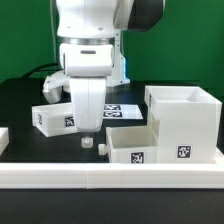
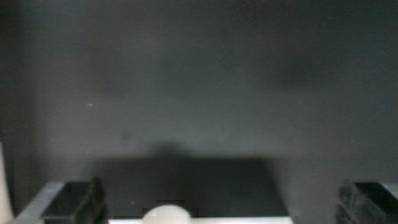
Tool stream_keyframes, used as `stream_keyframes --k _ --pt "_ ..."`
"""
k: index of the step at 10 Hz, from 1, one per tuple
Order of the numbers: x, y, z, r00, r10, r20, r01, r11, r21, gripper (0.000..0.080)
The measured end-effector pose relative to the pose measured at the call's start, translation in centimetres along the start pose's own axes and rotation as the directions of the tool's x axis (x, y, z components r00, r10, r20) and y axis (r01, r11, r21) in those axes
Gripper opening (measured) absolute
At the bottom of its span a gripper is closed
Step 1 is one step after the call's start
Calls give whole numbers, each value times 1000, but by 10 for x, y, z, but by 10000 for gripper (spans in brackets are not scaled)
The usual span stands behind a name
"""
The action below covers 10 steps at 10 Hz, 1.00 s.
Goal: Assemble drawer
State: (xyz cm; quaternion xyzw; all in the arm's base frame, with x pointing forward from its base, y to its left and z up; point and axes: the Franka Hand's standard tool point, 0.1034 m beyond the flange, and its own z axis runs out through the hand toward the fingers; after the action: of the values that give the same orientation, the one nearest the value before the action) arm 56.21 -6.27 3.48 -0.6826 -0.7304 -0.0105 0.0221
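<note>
The tall white cube-like housing (image 1: 183,120) stands at the exterior view's right. One low tray (image 1: 58,117) lies at the left. The second tray (image 1: 132,146) lies in front of the housing, its small round knob (image 1: 103,146) facing left. My gripper (image 1: 88,130) hangs just above the table between the two trays, close to that knob. In the wrist view the gripper (image 2: 222,205) is open and empty. Its dark fingers (image 2: 71,202) stand far apart. The white knob (image 2: 167,213) and a strip of the tray's edge show between them at the frame's rim.
The marker board (image 1: 122,108) lies flat behind the gripper. A long low white rail (image 1: 110,178) runs along the front of the black table. Another white piece (image 1: 3,138) shows at the left edge. Green wall behind.
</note>
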Motion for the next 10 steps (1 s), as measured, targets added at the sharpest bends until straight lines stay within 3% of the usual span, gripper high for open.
stream_keyframes --k 2,4,8,10 --pt "-6 4 -2 999 -21 -50 22 1000 19 649" --pt "2 15 3 998 -10 -64 10 1000 15 649" --pt "4 14 5 998 8 -66 -7 1000 18 649" --pt "7 15 8 998 -5 -69 7 999 37 649"
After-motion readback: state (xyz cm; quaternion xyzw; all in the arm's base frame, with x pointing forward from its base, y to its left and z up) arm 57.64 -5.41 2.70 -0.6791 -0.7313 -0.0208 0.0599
